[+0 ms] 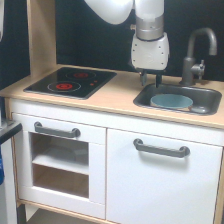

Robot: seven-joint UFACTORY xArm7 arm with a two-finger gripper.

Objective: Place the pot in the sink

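A white robot gripper with short dark fingers is hanging from a white arm, pointing straight down above the back edge of the countertop, just behind the sink's rear left corner. Its fingers are standing slightly apart and are gripping nothing. A round, shallow, light blue-grey toy pot is lying inside the dark grey rectangular metal sink, which is sitting in the right end of the light wood countertop. A dark grey curved tap is rising behind the sink. A black two-burner hob with red rings is occupying the countertop's left end.
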